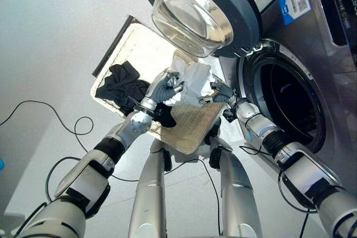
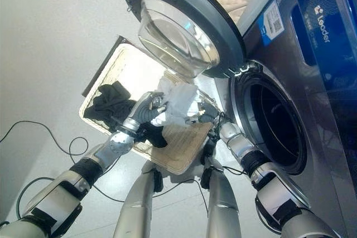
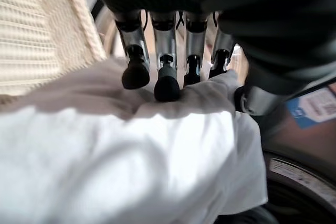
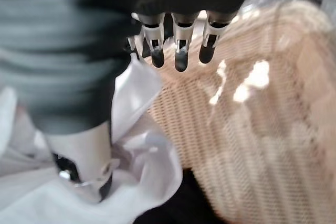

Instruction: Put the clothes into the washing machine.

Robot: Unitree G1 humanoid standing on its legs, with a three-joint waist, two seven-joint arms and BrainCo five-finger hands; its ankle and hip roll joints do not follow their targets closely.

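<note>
A white garment (image 1: 192,82) hangs bunched over the wicker basket (image 1: 192,124), held in my left hand. My left hand (image 1: 164,87) grips its left side, and in the left wrist view its fingers (image 3: 168,77) curl down onto the white cloth (image 3: 131,171). My right hand (image 1: 220,96) is open at the cloth's right edge. In the right wrist view its thumb (image 4: 84,156) is buried in the white folds (image 4: 142,166) with the fingers straight above. Black clothes (image 1: 120,85) lie in the basket's left part. The washing machine's drum opening (image 1: 290,101) gapes to the right of the hands.
The round glass door (image 1: 195,9) of the machine stands swung open, right above the basket and the held garment. The machine's grey front (image 1: 334,54) fills the right side. The basket stands on a pale floor (image 1: 50,43).
</note>
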